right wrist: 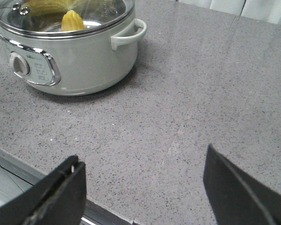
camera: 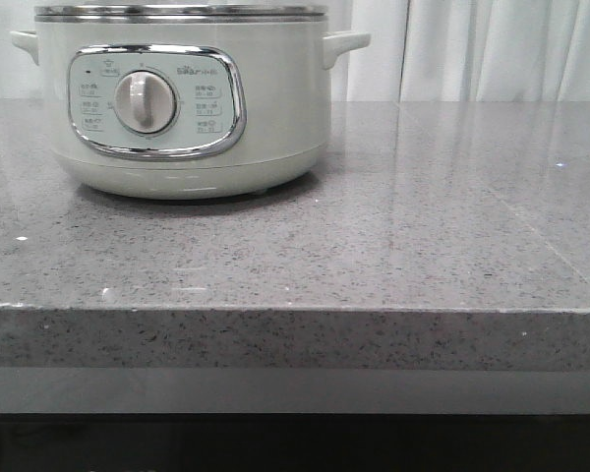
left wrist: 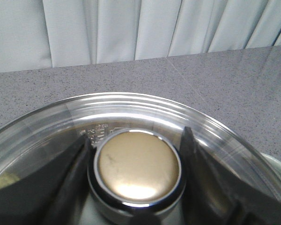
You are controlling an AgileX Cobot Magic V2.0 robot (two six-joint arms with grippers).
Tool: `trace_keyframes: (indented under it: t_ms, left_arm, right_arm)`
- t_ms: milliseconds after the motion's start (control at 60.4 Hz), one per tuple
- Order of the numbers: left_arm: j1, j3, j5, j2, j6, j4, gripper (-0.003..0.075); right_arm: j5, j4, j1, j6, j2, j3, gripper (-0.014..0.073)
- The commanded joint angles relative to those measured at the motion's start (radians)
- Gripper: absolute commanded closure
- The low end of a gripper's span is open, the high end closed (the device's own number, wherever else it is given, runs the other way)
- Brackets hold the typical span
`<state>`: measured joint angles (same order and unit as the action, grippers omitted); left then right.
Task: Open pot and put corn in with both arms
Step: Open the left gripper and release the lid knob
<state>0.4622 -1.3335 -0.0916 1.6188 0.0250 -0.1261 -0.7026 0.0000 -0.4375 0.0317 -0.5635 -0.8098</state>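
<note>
The pale grey-green pot (camera: 187,98) stands at the back left of the counter, dial facing me. In the right wrist view the pot (right wrist: 84,61) wears its glass lid (right wrist: 100,11), and the yellow corn (right wrist: 71,21) shows inside through the glass. In the left wrist view my left gripper (left wrist: 136,136) is directly over the lid (left wrist: 131,105), its two dark fingers (left wrist: 75,168) pressed against either side of the round metal lid knob (left wrist: 138,164). My right gripper (right wrist: 143,157) is open and empty, above the counter's front edge, to the right of the pot. Neither gripper shows in the front view.
The grey speckled counter (camera: 423,226) stretches to the right of the pot, its front edge (camera: 295,324) near me. White curtains (camera: 492,49) hang behind it. The pot's right side handle (right wrist: 129,33) sticks out toward the right arm's side.
</note>
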Motion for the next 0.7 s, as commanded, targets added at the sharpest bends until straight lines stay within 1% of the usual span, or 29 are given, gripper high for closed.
trace_keyframes:
  t_ms: [0, 66, 99, 248, 348, 447, 596, 629, 679]
  left_arm:
    - [0.005, -0.044, 0.109, -0.043, -0.006, -0.022, 0.0311]
    - [0.005, -0.044, 0.109, -0.043, -0.006, -0.016, 0.0221]
    - [0.005, -0.044, 0.107, -0.047, -0.005, -0.01, 0.0199]
    - [0.005, -0.048, 0.092, -0.105, -0.005, 0.004, 0.0198]
    - [0.005, -0.05, 0.02, -0.171, -0.005, 0.035, 0.0208]
    - [0.005, -0.05, -0.103, -0.266, -0.005, 0.078, 0.0213]
    - [0.005, -0.05, -0.355, -0.404, -0.005, 0.11, 0.0239]
    - [0.005, -0.05, -0.435, -0.447, -0.005, 0.11, 0.025]
    - [0.005, -0.038, -0.499, -0.487, -0.003, 0.11, 0.0252]
  right_arm:
    - [0.072, 0.0, 0.006, 0.001, -0.002, -0.025, 0.0057]
    - [0.072, 0.0, 0.006, 0.001, -0.002, -0.025, 0.0057]
    - [0.072, 0.0, 0.006, 0.001, -0.002, -0.025, 0.0057]
    - [0.072, 0.0, 0.006, 0.001, -0.002, -0.025, 0.0057]
    - [0.072, 0.0, 0.006, 0.001, -0.002, -0.025, 0.0057]
    - [0.072, 0.0, 0.006, 0.001, -0.002, -0.025, 0.0057]
    - [0.072, 0.0, 0.006, 0.001, -0.002, -0.025, 0.0057]
    - [0.072, 0.0, 0.006, 0.001, -0.002, -0.025, 0.0057]
    - [0.072, 0.0, 0.006, 0.001, -0.002, -0.025, 0.0057]
